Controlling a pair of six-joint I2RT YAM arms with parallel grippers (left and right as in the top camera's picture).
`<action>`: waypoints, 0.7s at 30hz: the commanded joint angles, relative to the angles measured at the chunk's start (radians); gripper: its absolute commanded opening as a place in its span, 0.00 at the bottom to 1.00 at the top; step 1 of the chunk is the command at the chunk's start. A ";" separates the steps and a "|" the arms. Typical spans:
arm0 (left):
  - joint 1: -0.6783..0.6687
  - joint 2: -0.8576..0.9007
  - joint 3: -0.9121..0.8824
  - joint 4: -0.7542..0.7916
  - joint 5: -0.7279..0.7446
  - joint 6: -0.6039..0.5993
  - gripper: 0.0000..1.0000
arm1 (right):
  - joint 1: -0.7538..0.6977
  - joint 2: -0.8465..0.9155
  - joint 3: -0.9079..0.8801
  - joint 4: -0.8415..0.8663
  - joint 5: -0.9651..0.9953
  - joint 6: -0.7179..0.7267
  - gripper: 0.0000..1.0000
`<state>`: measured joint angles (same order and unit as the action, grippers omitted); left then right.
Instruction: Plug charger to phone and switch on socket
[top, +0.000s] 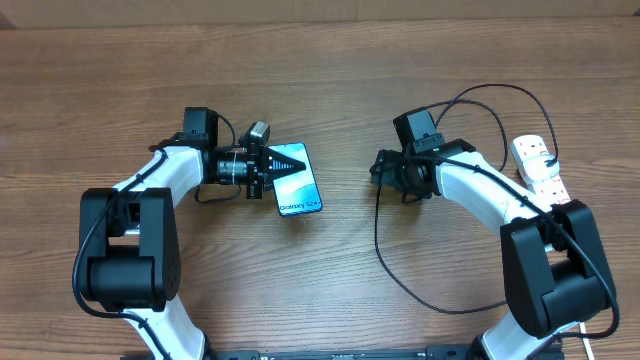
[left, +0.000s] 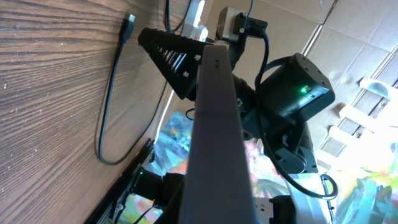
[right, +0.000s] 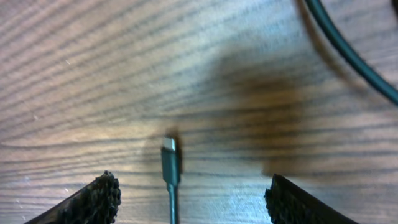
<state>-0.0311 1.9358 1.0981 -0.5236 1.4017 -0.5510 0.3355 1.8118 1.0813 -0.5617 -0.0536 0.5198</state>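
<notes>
Overhead: left gripper (top: 292, 163) is clamped on the phone (top: 300, 195). Right of the phone, the right gripper (right: 196, 199) stands wide, fingers astride the charger (right: 169, 160) plug, which lies free on the table (right: 74, 74). The socket (top: 540, 165) lies farther right.

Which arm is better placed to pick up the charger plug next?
Right. The right gripper hangs open over the charger plug lying on the table, jaws either side of it. The left gripper is shut on the phone, so it is occupied.
</notes>
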 joint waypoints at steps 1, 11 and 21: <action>0.002 -0.006 0.003 0.001 0.027 -0.014 0.04 | 0.016 0.014 0.026 0.007 -0.012 -0.005 0.73; 0.002 -0.006 0.003 0.001 0.024 -0.032 0.04 | 0.108 0.100 0.024 0.022 0.064 -0.017 0.60; 0.005 -0.006 0.003 0.002 0.024 -0.033 0.04 | 0.109 0.124 0.024 -0.038 0.090 0.007 0.04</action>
<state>-0.0311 1.9358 1.0981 -0.5236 1.3952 -0.5739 0.4465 1.8900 1.1210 -0.5873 0.0322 0.5278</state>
